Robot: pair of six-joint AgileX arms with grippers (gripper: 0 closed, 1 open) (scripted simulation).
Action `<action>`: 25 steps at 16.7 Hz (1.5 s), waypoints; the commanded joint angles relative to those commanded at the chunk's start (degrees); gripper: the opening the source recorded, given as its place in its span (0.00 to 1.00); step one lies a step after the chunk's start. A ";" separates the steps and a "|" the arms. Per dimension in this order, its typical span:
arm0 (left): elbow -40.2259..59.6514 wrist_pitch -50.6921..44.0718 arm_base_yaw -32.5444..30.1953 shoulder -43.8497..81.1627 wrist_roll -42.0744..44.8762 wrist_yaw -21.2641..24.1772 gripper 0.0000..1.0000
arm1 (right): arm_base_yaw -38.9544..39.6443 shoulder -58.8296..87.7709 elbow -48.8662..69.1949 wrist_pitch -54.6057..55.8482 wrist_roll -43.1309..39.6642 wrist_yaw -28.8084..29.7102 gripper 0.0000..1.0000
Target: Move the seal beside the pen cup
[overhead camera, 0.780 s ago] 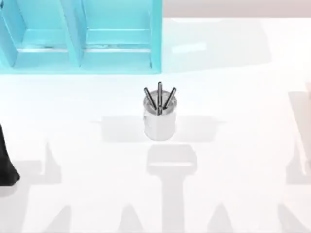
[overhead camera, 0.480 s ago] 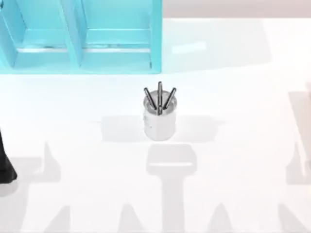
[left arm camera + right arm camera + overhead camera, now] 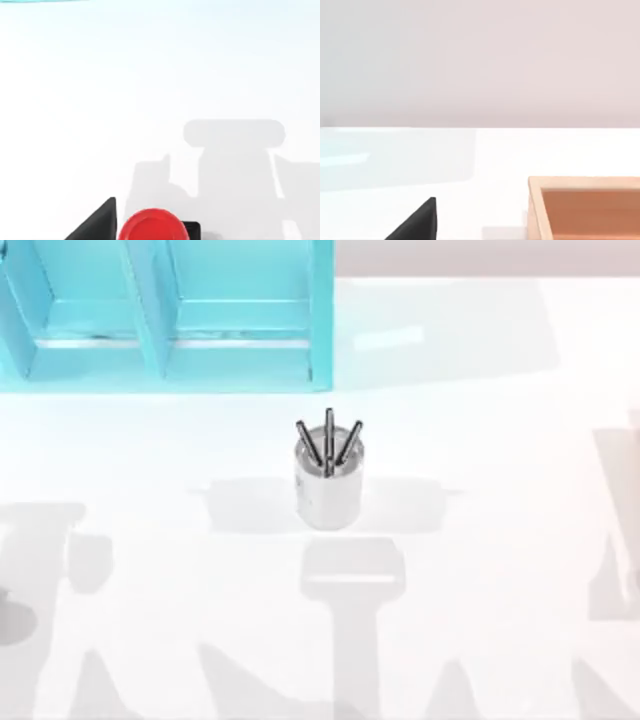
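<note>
The pen cup (image 3: 328, 490) is a white-silver cylinder with three dark pens sticking out. It stands upright near the middle of the table in the top view. In the left wrist view the seal's round red knob (image 3: 152, 226) lies at the picture's edge, and a corner of its black base peeks out beside it. A black part of my left gripper (image 3: 97, 225) sits right next to the knob; whether it touches the seal is unclear. A black part of my right gripper (image 3: 417, 222) hangs over bare white table.
A turquoise shelf unit (image 3: 165, 315) with two open compartments stands at the back left of the table. A shallow wooden box (image 3: 587, 207) lies near my right gripper. Soft grey shadows of the arms fall on the white tabletop (image 3: 500, 440).
The dark shape of my left arm at the top view's left edge has slid out of the picture. The shadows at the front left have shifted. The pen cup has not moved.
</note>
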 joint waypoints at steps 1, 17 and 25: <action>4.15 -4.33 0.77 5.90 0.85 0.01 1.00 | 0.00 0.00 0.00 0.00 0.00 0.00 1.00; 41.84 -41.05 7.94 52.53 8.30 -0.12 1.00 | 0.00 0.00 0.00 0.00 0.00 0.00 1.00; 34.47 -31.29 7.94 54.79 8.30 -0.12 1.00 | 0.00 0.00 0.00 0.00 0.00 0.00 1.00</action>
